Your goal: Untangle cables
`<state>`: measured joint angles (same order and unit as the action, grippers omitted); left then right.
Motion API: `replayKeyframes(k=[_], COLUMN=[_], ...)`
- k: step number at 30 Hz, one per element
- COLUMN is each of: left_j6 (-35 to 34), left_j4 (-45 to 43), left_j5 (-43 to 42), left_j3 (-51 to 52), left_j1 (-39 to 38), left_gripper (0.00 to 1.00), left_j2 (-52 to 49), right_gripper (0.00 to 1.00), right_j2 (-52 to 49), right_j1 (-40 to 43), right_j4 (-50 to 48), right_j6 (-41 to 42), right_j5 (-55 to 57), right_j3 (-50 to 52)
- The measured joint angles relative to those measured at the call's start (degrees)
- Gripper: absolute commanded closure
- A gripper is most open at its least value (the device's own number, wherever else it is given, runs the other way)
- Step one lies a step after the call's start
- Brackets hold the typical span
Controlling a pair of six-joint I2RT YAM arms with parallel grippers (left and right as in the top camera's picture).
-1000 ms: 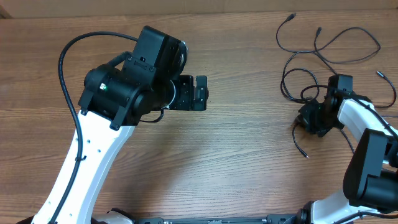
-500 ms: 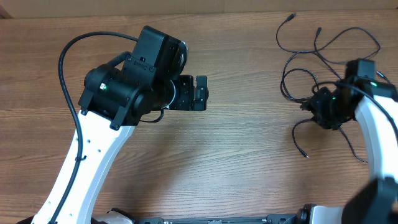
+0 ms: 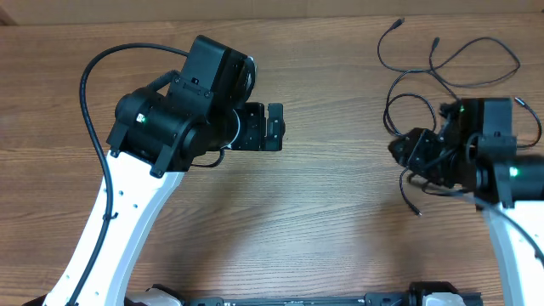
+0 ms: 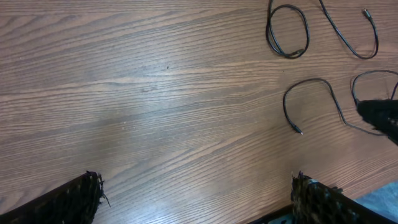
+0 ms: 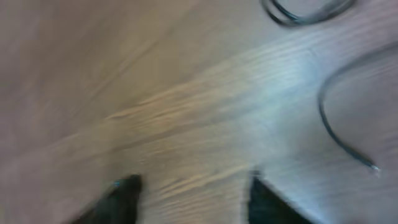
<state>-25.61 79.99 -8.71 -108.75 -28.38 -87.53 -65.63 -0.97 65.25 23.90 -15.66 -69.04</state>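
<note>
Several thin black cables [image 3: 408,106] lie loose in loops at the table's far right, one plug end [image 3: 416,212] pointing toward the front. My right gripper [image 3: 398,150] hovers at the left edge of these loops; in the blurred right wrist view it [image 5: 193,199] is open and empty, with a cable [image 5: 333,127] to its right. My left gripper [image 3: 274,127] is open and empty over bare table left of centre. The left wrist view shows its fingertips [image 4: 81,199] wide apart, and cables [image 4: 311,93] far off.
The wooden table [image 3: 323,221] fills the view. The left arm's own thick black cable [image 3: 89,93] arcs at the left. A cable loop [image 4: 287,31] and the right gripper's black body [image 4: 379,115] show in the left wrist view.
My right arm has swung round and its gripper has risen, still at the left edge of the cable loops. The left arm has not moved.
</note>
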Motion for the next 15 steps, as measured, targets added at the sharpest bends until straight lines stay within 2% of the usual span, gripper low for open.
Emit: replayKeyframes(k=[1,9,15], left_j6=[0.0,0.0,0.0], left_j4=[0.0,0.0,0.0], left_j5=[0.0,0.0,0.0], left_j3=[0.0,0.0,0.0], left_j1=[0.0,0.0,0.0], left_gripper=[0.01,0.00,0.00], left_j2=[0.0,0.0,0.0], right_gripper=[0.00,0.00,0.00], right_j2=[0.7,1.2,1.2], right_j1=[-0.9,-2.6,-2.6], right_j4=[-1.3,-7.9,-7.0], right_j6=[0.1,0.1,0.6], right_j5=[0.0,0.0,-1.1], right_j3=[0.0,0.0,0.0])
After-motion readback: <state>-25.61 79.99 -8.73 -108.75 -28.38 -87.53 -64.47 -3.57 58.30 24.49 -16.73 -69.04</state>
